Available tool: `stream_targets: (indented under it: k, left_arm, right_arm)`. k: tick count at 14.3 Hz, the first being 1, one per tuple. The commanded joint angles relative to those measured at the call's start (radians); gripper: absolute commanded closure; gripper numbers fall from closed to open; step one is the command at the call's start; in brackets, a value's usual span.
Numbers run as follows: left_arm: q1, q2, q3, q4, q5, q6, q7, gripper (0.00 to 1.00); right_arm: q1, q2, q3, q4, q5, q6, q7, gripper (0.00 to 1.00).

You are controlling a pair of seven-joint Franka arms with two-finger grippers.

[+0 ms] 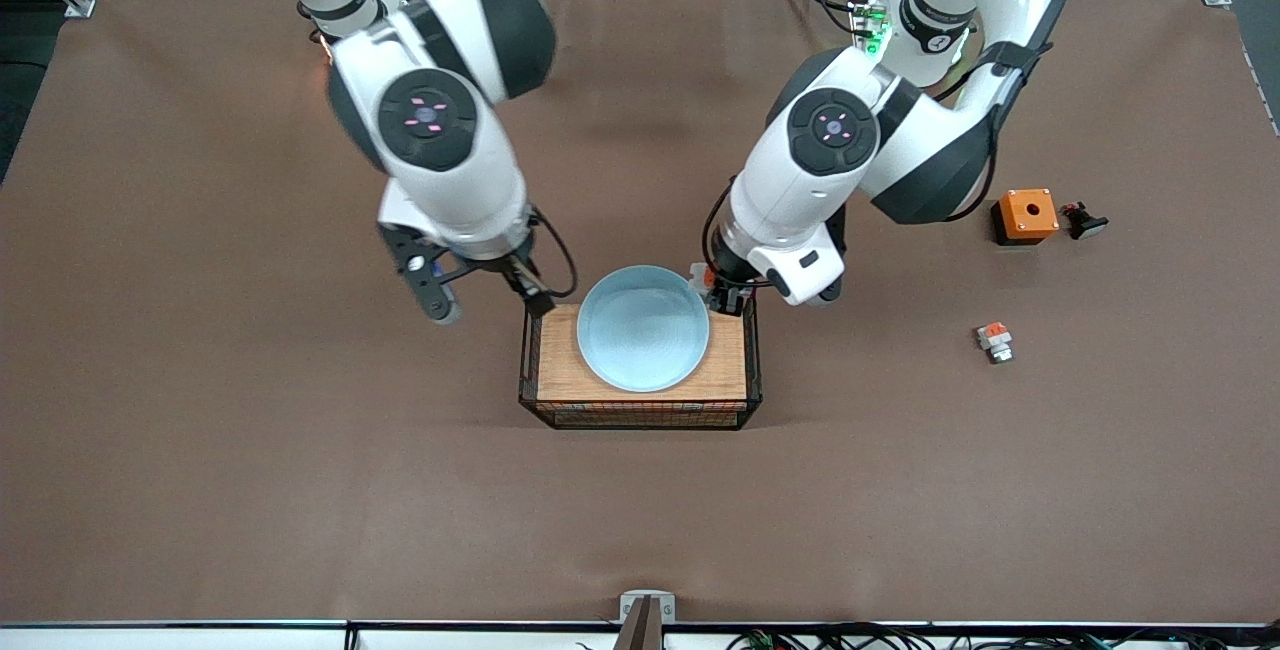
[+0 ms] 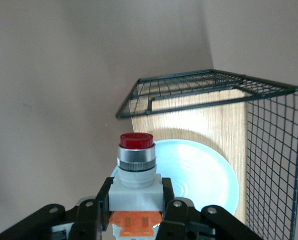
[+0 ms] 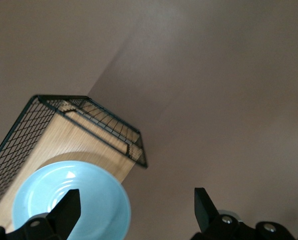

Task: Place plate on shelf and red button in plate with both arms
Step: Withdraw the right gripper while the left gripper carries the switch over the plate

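The pale blue plate (image 1: pixel 643 327) rests in a black wire basket (image 1: pixel 640 415) with a wooden floor, its farther edge reaching over the basket's rim. My left gripper (image 1: pixel 722 295) is shut on the red button (image 1: pixel 703 277) over the basket's corner beside the plate's rim. In the left wrist view the fingers (image 2: pixel 171 197) clamp the button's white body (image 2: pixel 136 187), red cap pointing toward the plate (image 2: pixel 199 180). My right gripper (image 1: pixel 487 300) is open and empty beside the basket, toward the right arm's end. The right wrist view shows its gripper (image 3: pixel 137 210) next to the plate (image 3: pixel 71 200).
Toward the left arm's end of the table lie an orange square box with a hole (image 1: pixel 1025 215), a small black part (image 1: pixel 1083 220) beside it, and a white-and-orange part (image 1: pixel 994 341) nearer the front camera. The basket's wire walls (image 2: pixel 271 150) stand around the plate.
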Motion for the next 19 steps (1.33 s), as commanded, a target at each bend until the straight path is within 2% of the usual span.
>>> stream_targets:
  k: [1,3,6,10,14,19]
  left_arm:
    - [-0.114,0.069,0.101,0.096,0.024,0.026,-0.093,0.62]
    - [-0.203,0.104,0.183,0.118,0.024,0.075,-0.129,0.62]
    - [-0.293,0.162,0.258,0.150,0.022,0.143,-0.179,0.62]
    - [-0.317,0.199,0.274,0.155,0.021,0.206,-0.193,0.62]
    - [-0.344,0.231,0.309,0.155,0.022,0.247,-0.193,0.62]
    - [-0.361,0.256,0.330,0.155,0.021,0.298,-0.193,0.61]
  right_arm:
    - [-0.081,-0.075,0.007,-0.054,0.021,-0.073,-0.265,0.00]
    - [-0.158,-0.131,0.005,-0.121,0.020,-0.083,-0.455,0.00]
    - [-0.261,-0.205,0.004,-0.201,0.011,-0.083,-0.728,0.00]
    - [-0.394,-0.270,0.002,-0.283,0.008,-0.082,-1.002,0.00]
    - [-0.518,-0.287,0.001,-0.286,0.000,-0.083,-1.289,0.00]
    - [-0.540,-0.293,0.002,-0.284,-0.075,-0.091,-1.335,0.00]
